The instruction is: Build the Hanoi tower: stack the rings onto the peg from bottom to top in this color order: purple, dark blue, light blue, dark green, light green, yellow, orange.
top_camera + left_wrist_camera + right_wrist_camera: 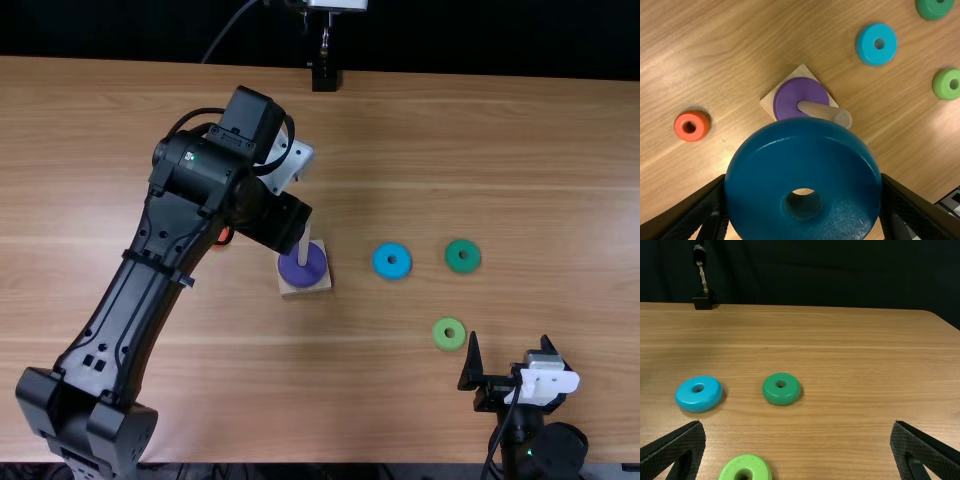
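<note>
One dark blue ring [765,200] found clamped in my left gripper [275,222], near the peg [820,110]. Purple ring [790,95] seated around the peg. Orange ring [694,135]: left of the peg. Light blue ring [402,264]: right of the peg. Light green ring [449,345] and dark green ring [463,267]: farther right of it.
</note>
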